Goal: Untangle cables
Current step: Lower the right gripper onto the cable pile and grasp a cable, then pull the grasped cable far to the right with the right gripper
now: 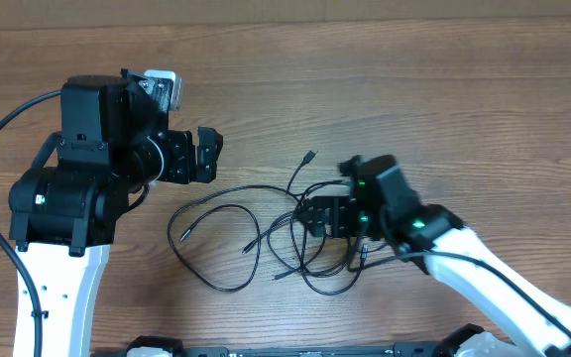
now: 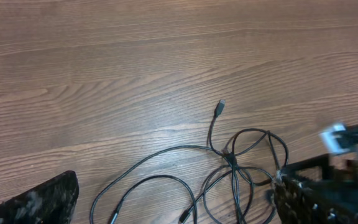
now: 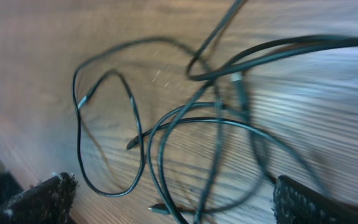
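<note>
Overhead view. The cables (image 1: 266, 233) lie flat on the worktop (image 1: 444, 89), about midway between its left and right edges and toward the edge where the arms are mounted. They form loose loops that cross in one cluster at the right end of the spread, and one plug tip (image 1: 310, 156) points toward the far edge. The left gripper (image 1: 210, 156) stands apart from the cords, off their upper left, with nothing in it. The right gripper (image 1: 317, 216) is low over the crossing cluster. Its hold cannot be judged from here.

Left wrist view. Both pads (image 2: 39, 202) sit at the frame's bottom corners, spread wide with bare wood and cord between them, and they grip nothing. The crossing point (image 2: 232, 158) lies ahead and to the right.

Right wrist view. The picture is blurred. The jaws stand fully apart, with one pad (image 3: 36, 199) at each bottom corner. Several strands run along the worktop between them, none pinched.

Assessment. The task appears to be between grasps, with both grippers free and the cluster not yet separated. The next move calls for the right gripper to close at the crossing, while the left stays still. Risk: catching two strands at once would tighten the tangle.
</note>
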### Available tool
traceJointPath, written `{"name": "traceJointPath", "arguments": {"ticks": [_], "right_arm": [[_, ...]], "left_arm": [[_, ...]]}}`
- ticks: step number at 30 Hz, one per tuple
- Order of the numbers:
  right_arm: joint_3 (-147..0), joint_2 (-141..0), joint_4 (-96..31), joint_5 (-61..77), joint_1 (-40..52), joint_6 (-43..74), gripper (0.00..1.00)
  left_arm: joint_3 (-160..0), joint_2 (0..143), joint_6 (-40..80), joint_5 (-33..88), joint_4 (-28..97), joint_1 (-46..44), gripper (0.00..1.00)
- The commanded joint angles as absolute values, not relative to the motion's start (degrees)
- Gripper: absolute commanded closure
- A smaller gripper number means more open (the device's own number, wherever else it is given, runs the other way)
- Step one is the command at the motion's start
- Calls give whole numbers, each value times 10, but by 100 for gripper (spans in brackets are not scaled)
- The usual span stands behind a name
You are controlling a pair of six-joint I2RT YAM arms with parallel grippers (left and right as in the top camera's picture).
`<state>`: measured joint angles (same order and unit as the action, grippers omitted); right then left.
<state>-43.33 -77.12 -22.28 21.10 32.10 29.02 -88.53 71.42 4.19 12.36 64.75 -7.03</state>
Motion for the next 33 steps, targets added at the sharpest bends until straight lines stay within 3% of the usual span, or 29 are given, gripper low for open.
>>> {"name": "traceJointPath", "arguments": {"ticks": [1,5,9,12,13,19,23,29,33], "right_arm": [[-437,-830,-183,258,358,292,0],[-437,-905,-142,256,378,319,3],[-437,-958,-107,305,378,334,59],[-437,-966,-80,346,378,334,93],[-438,-964,-78,349,378,334,96],[-450,-931,-109,340,378,331,96],[-498,-872,-216,273,375,304,96],[-682,-759,-428,103,374,218,96],[-829,-709,-492,-32,374,157,96]], "left_arm": [[-890,717,47,118,647,-71,0],[-890,717,47,118,647,-71,0],[-890,718,47,118,647,-71,0],[-890,719,47,118,647,-71,0],[-890,719,47,118,647,-71,0],[-890,719,47,118,647,-71,1],[-890,719,47,118,647,-71,0],[-890,719,47,118,647,-71,0],[-890,719,47,118,647,-71,0]]}}
